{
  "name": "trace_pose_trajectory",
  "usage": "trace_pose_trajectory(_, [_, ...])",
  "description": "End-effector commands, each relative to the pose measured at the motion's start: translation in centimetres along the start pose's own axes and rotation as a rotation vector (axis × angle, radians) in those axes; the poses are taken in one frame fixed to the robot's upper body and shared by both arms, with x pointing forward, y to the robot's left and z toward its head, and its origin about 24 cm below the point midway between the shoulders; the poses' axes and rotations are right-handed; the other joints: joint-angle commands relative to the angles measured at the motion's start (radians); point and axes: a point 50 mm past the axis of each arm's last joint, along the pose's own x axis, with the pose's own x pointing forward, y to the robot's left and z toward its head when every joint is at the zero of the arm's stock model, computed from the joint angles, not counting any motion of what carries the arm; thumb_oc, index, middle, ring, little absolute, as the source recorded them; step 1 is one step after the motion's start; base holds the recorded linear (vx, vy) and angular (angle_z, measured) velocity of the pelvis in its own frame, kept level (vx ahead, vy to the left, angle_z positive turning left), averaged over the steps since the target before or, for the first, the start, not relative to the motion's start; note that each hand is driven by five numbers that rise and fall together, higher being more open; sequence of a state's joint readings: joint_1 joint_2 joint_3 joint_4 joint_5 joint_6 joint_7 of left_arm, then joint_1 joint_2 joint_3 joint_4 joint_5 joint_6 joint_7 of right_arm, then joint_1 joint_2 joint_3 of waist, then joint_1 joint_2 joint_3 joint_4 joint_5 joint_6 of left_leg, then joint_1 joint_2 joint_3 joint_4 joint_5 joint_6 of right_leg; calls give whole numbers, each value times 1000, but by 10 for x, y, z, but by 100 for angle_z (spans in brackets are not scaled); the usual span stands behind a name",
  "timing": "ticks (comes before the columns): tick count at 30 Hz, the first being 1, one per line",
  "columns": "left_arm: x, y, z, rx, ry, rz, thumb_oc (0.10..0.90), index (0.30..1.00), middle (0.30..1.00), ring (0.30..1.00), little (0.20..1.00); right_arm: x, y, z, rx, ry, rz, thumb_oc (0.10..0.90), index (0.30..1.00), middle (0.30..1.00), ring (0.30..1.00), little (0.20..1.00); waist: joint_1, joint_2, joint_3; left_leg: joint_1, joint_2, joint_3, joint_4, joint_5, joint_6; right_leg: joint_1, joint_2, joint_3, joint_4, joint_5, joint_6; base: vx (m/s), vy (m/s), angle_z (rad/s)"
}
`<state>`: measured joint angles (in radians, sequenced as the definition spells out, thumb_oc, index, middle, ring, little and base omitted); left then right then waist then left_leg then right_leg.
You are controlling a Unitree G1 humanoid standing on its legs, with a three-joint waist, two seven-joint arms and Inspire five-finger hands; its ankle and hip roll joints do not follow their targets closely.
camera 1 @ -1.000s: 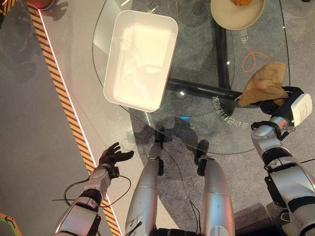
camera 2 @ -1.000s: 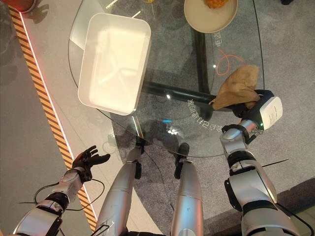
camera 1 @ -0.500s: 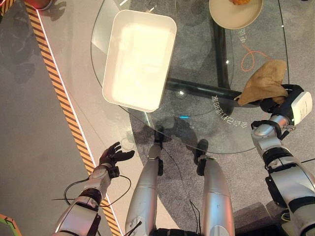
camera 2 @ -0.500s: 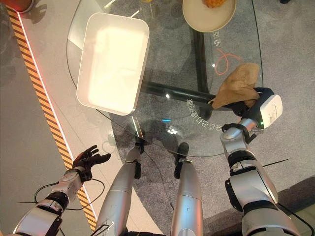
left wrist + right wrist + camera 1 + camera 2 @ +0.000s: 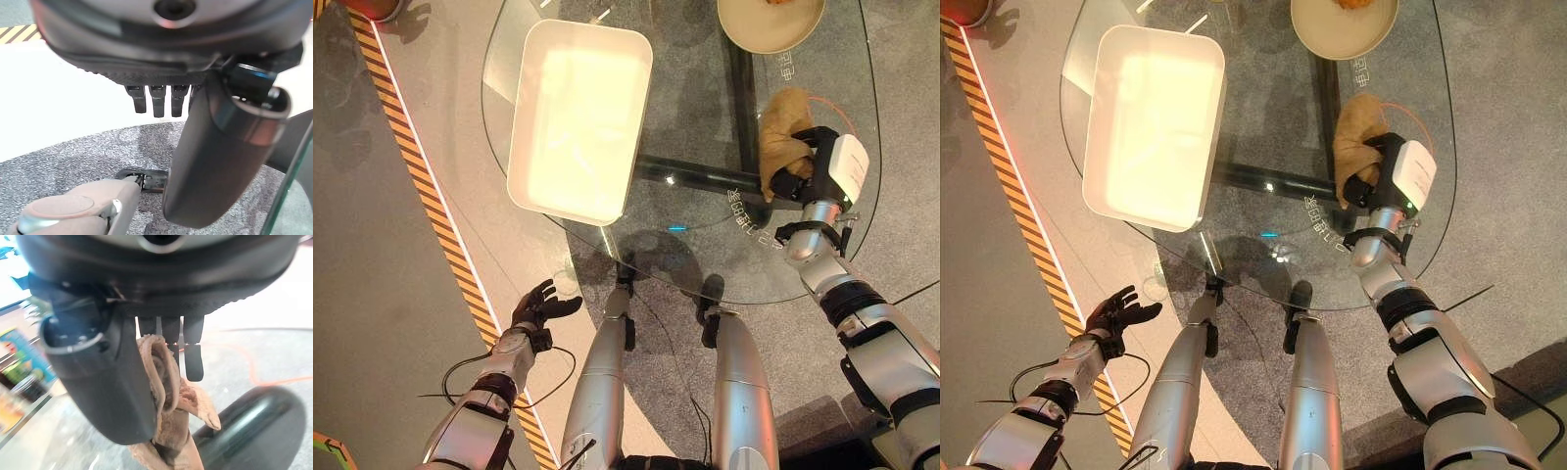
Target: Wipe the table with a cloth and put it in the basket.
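**Operator:** Cloth (image 5: 781,130) is bunched up in my right hand (image 5: 800,172), thumb and fingers pinched round it, and it lies on the glass table (image 5: 1244,211) near the right edge. I keep it wadded so the fabric gives a thick pad against the glass.

**Observer:** Where is the basket?

**Operator:** The white basket (image 5: 574,117) sits on the table's left part, well apart from the cloth, open side up and with nothing in it. I judge that spot leaves the right part free for wiping and makes the drop a plain carry across.

**Observer:** And your other arm?

**Operator:** My left hand (image 5: 536,308) hangs low beside the table over the floor (image 5: 372,264), fingers spread and holding nothing. It is idle, out of the way.

**Observer:** Anything to mind?

**Operator:** 1 tan plate (image 5: 1342,24) with food stands at the far edge, just beyond the cloth. I would keep strokes short of it. Wiping looks unfinished to me; the basket step is not yet done.
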<state>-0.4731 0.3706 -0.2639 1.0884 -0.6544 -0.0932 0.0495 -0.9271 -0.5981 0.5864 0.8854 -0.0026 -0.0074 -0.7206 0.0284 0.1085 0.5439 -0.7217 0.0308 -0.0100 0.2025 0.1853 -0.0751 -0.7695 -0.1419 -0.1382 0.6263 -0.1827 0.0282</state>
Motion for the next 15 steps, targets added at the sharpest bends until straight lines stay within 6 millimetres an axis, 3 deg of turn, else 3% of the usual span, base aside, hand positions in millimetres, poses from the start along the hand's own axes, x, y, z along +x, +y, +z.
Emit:
trace_pose_trajectory(1, [-3, 17, -8, 19, 25, 73, 800, 900, 900, 900, 900, 12, -9, 51, -1, -240, -3, 100, 300, 300, 300, 200, 30, -14, -24, 29, -62, 44, 138, -182, 48, 26, 51, -21, -188, 124, 20, 0, 0, 0])
trace_pose_trajectory(15, [-4, 3, -16, 21, 28, 52, 800, 900, 900, 900, 900, -14, 29, 79, -40, -379, 233, 100, 300, 300, 300, 200, 35, -8, -24, 44, -69, 54, 118, -168, 41, 38, 44, -29, -200, 124, 19, 0, 2, 0])
